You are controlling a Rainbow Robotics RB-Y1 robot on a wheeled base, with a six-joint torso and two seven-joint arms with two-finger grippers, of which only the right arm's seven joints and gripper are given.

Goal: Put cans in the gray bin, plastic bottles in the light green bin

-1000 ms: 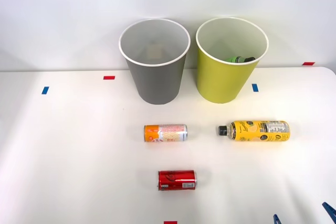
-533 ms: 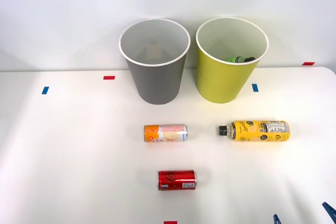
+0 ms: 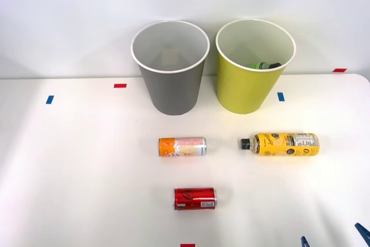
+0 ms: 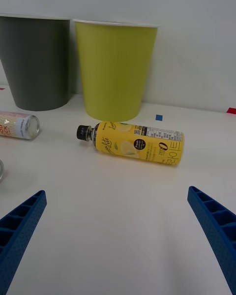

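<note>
One green bottle (image 3: 261, 66) is already seen inside the light green bin (image 3: 247, 91). The yellow bottle (image 3: 282, 144), orange can (image 3: 182, 146) and red can (image 3: 195, 198) lie on the counter (image 3: 75, 172); the gray bin (image 3: 171, 88) appears empty. The right pincer (image 4: 118, 226) is spread apart, unloaded, facing the yellow bottle.

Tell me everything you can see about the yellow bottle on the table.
The yellow bottle looks like plastic, with a black cap and a printed label bearing lemon pictures and a nutrition panel. It lies on its side on the white table, cap toward the orange can, in front of the green bin. Only the table touches it; the open gripper faces it.
</note>
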